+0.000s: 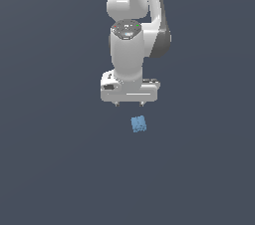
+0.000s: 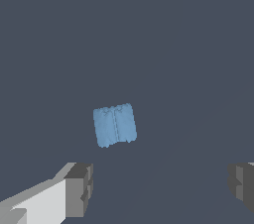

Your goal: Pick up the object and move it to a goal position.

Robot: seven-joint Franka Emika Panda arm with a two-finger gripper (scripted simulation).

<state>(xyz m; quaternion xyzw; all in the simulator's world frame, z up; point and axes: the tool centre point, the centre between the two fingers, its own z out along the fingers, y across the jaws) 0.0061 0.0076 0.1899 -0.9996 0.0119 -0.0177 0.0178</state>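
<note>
Cube (image 1: 139,124) apart from spread claw (image 1: 129,103), seemingly clear all round

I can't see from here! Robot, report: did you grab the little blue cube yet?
Gripper open, holding nothing. Light-blue cube not grabbed, lying apart from the fingers, not yet between them. Nothing in the way.

White arm (image 1: 130,50) pointing straight down, fingers (image 2: 78,190) spread wide, holding nothing
</note>
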